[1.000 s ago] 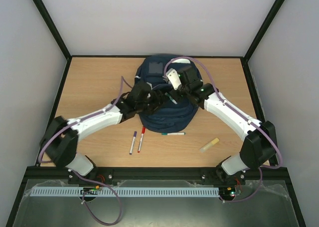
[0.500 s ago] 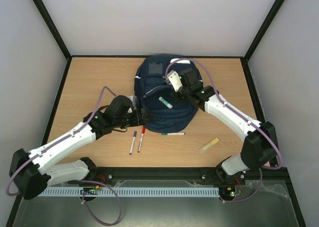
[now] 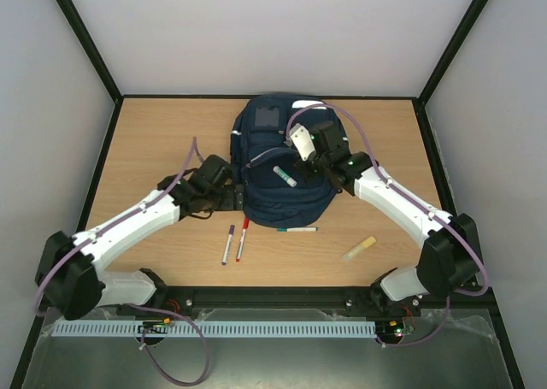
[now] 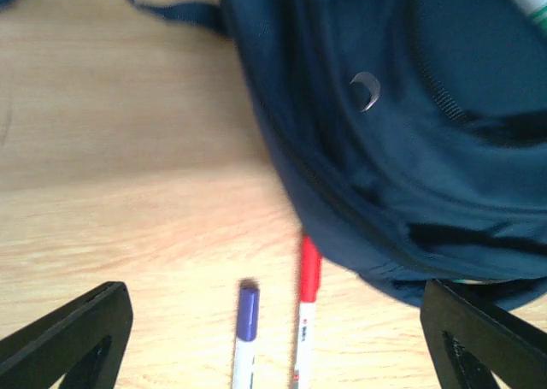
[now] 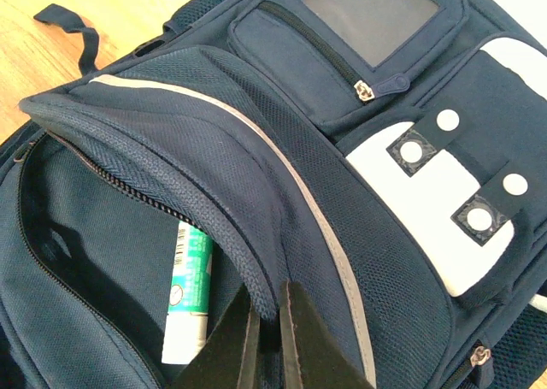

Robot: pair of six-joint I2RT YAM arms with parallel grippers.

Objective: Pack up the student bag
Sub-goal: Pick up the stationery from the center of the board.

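Starting at the near side of the table (image 3: 154, 141): a yellow marker (image 3: 359, 248) off to the right, lying slantwise on the wood, well apart from everything else. Further in and toward the left, a purple pen (image 3: 228, 244) and a red pen (image 3: 242, 238) side by side, nearly parallel, close but not touching; red pen's far end right at the near hem of the student bag (image 3: 282, 201), against or under the fabric, cannot tell which. To their right a green pen (image 3: 297, 229), lying crosswise just beside the same hem. Left gripper (image 4: 273, 291) low over the wood at the bag's near left side, fingers spread wide apart, holding nothing, with the purple and red pens showing between them in the wrist view. Student bag lying flat at the middle of the table, reaching toward the far edge, navy blue, main compartment unzipped. Inside the opening a green-and-white marker (image 5: 190, 291), its upper part hidden by the raised flap (image 5: 214, 150). Right gripper (image 5: 267, 325) over the bag's right half, fingers pressed together on the edge of that flap — holding it up off the opening, just beside the grey stripe. Beyond the flap, a zipped front pocket (image 5: 282, 47) with a clear window, and next to it a white patch (image 5: 427, 192) carrying dark squares with round white studs.
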